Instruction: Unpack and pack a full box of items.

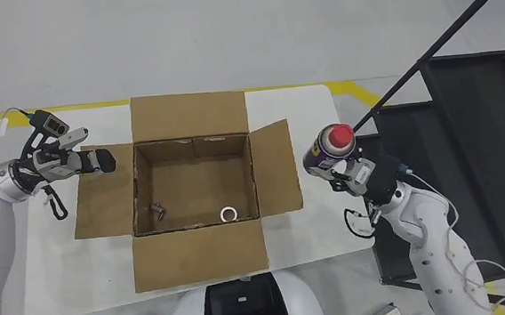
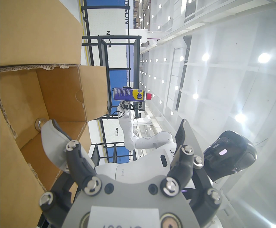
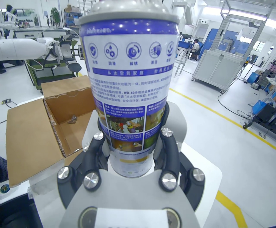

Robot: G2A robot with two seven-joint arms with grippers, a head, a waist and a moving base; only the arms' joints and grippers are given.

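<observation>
**Tall can, low grip, edge nearby**

My right claw [image 3: 131, 123] is clamped around the lower body of the spray can [image 3: 129, 75]. It holds the can upright above the counter [image 1: 321, 232] near its 3 o'clock edge, outside the cardboard box [image 1: 191, 147]. Gripped that low, the can could lever and slip if I swing hard. Set down too far toward 3 o'clock, it would likely topple off the edge. The box's 3 o'clock flap could catch its base. My left claw [image 1: 92, 161] hangs open at the box's 9 o'clock side.
</observation>
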